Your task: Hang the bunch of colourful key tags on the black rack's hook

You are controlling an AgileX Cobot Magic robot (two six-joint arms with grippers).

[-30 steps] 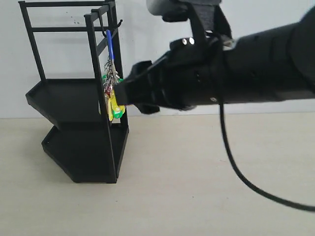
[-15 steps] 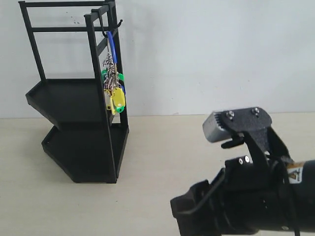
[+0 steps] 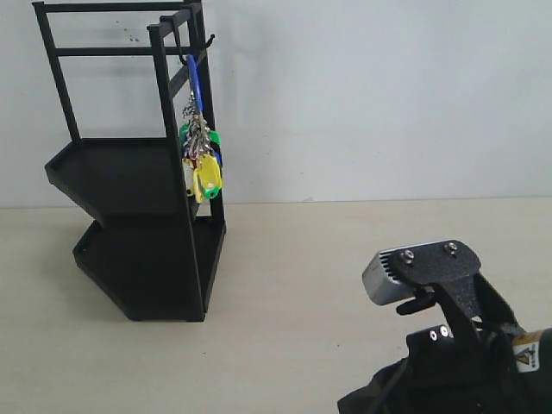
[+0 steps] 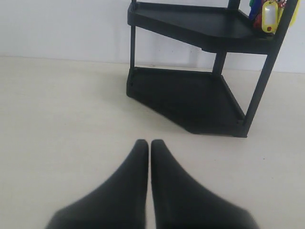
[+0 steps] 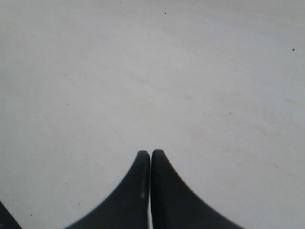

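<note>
Released since a second ago, the colourful key tag bunch [image 3: 202, 166] is hanging by its blue loop from the hook [image 3: 187, 54] high on the black rack [image 3: 129, 259], tags lying against an upright bar. Any leftover sway, or a nudge to the rack, could be working the loop off the hook's short tip. The left gripper [image 4: 149, 143] is sitting low, fingers together, facing the rack. The right arm [image 3: 466, 362] is sinking away at lower right, the right gripper [image 5: 150, 153] closed and empty above the table [image 3: 302, 285].

Black rack [image 3: 147, 267], yellow-green-blue key tag bunch [image 3: 204, 168]
</note>
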